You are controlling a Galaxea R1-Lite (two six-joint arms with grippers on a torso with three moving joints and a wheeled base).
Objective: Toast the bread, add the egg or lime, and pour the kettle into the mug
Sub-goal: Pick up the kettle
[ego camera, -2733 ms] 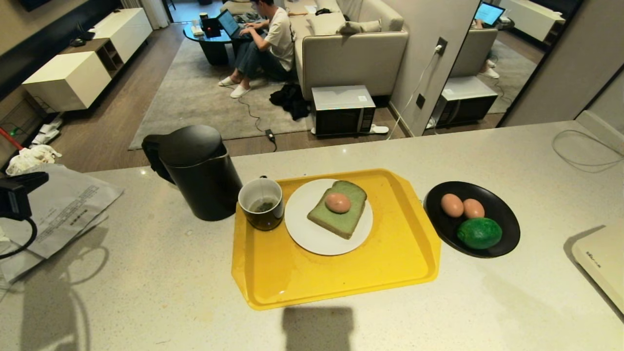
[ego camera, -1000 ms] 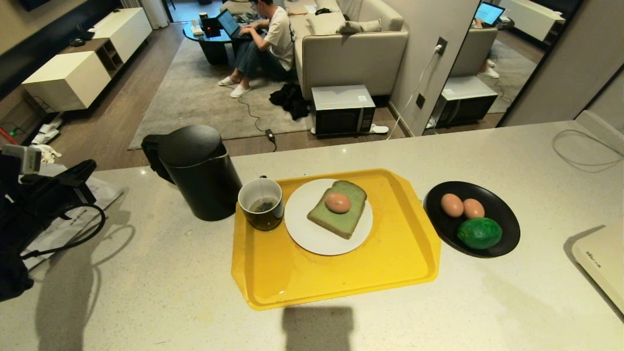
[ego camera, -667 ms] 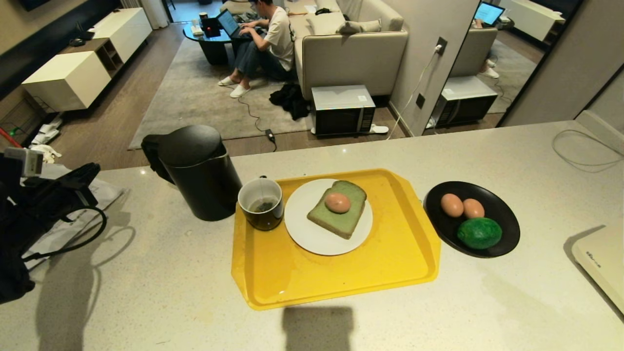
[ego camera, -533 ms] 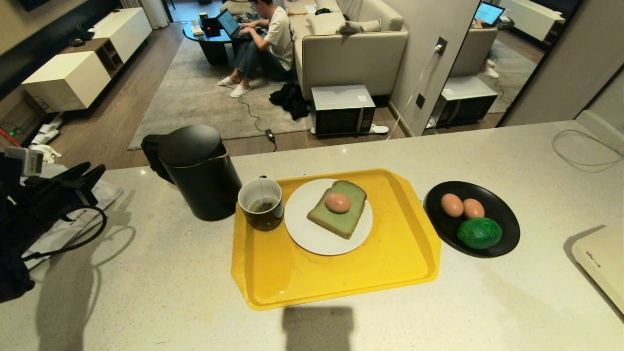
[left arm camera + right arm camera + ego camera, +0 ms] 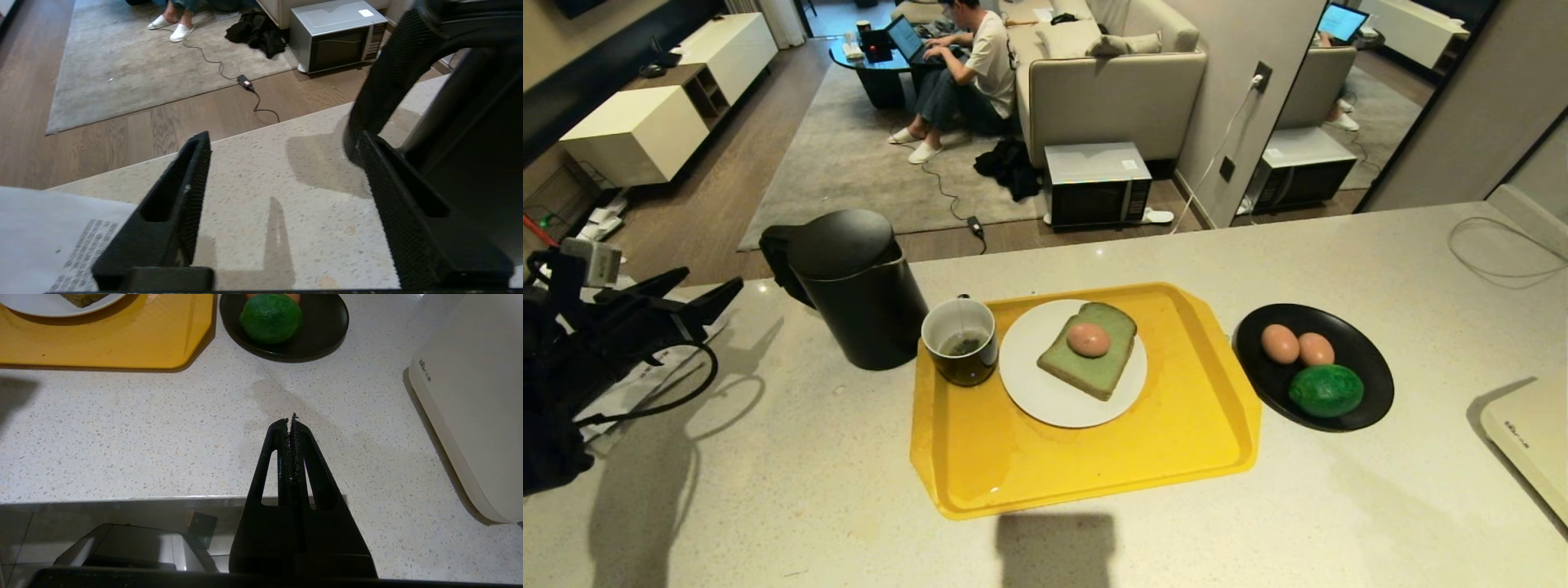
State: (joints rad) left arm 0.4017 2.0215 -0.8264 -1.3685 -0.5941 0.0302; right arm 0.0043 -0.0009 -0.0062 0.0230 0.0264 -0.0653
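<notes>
Left gripper (image 5: 698,296) beside the kettle (image 5: 854,286), jaws wide apart and empty.

The kettle stands upright on the counter (image 5: 768,474), just left of the yellow tray (image 5: 1176,441), its handle (image 5: 388,69) towards the left gripper, one finger (image 5: 392,192) close under it. The mug (image 5: 961,339) sits at the tray's left edge beside a white plate (image 5: 1033,392) bearing the bread (image 5: 1094,359) with an egg (image 5: 1089,339) on top. The lime (image 5: 1325,389) and two eggs lie in a black dish (image 5: 1364,351). The right gripper (image 5: 289,424), jaws pressed together, hangs at the counter's near edge.
</notes>
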